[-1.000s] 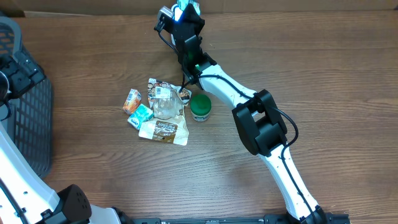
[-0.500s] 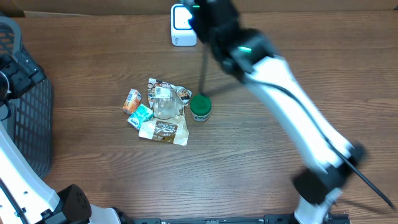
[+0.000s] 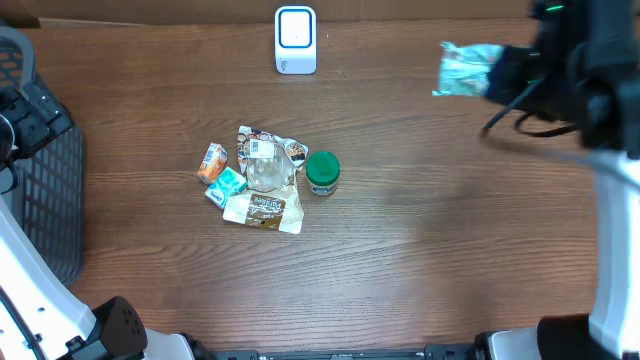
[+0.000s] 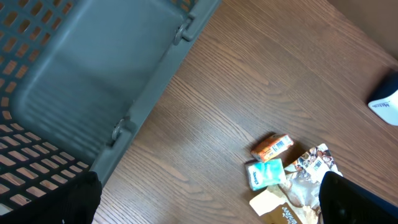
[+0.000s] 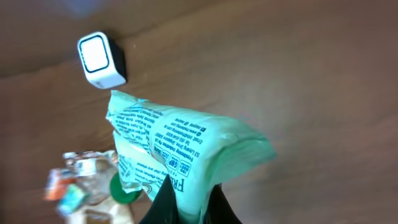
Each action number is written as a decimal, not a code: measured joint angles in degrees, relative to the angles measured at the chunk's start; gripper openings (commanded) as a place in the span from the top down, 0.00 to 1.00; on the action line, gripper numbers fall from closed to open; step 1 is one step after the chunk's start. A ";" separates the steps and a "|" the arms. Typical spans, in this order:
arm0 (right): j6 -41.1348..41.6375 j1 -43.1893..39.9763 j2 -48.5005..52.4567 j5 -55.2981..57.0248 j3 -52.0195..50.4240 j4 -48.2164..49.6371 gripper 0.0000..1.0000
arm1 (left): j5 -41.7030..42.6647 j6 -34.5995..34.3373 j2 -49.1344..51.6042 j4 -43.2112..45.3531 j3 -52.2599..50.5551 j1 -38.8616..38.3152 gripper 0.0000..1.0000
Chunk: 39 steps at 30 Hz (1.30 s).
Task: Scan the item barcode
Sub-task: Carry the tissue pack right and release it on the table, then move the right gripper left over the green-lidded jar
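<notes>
The right tool is clenched on the pale green packet, held above the surface and well apart from the scanner; the left tool gapes empty. Pinched by one edge, the limp packet may sag or twist, hiding its barcode.

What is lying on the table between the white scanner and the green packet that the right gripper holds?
Nothing: in the overhead view only bare wooden table shows between the scanner and the green packet.
</notes>
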 measured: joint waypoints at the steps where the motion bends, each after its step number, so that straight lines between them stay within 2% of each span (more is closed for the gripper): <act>1: -0.37 -4.31 0.55 -4.98 -2.08 0.48 0.96 | -0.02 0.00 0.00 0.00 0.00 0.02 0.00; 5: -1.57 -13.00 2.16 -16.13 -10.97 4.96 0.96 | 0.00 0.00 0.00 0.00 0.00 0.00 0.00; 11: -1.60 -17.64 3.10 -23.12 -30.75 18.97 0.96 | 0.00 0.00 0.00 0.00 0.00 0.00 0.01; 21: 6.62 -17.92 3.19 -18.14 -55.39 41.62 0.96 | -0.02 0.00 0.00 0.00 0.02 0.02 0.00; 27: 10.84 -17.92 3.19 -14.19 -61.13 47.01 0.96 | -0.02 0.00 0.00 0.00 0.02 0.00 0.00; 29: 12.04 -17.92 3.19 -12.09 -61.61 47.10 0.86 | -0.02 0.00 0.00 0.00 0.00 0.00 0.01; 30: 12.48 -17.92 3.19 -11.28 -61.66 47.23 0.75 | -0.02 0.00 0.00 0.00 0.00 0.00 0.01; 31: 13.05 -17.92 3.19 -10.45 -61.66 47.45 0.50 | -0.02 0.00 0.00 0.00 0.00 0.02 0.00; 33: 13.05 -17.92 3.19 -9.35 -61.66 47.47 0.44 | -0.02 0.00 0.00 0.00 0.02 0.00 0.00; 39: 11.43 -17.92 3.19 -8.33 -61.42 41.81 0.40 | -0.02 0.00 0.00 0.00 0.02 0.00 0.00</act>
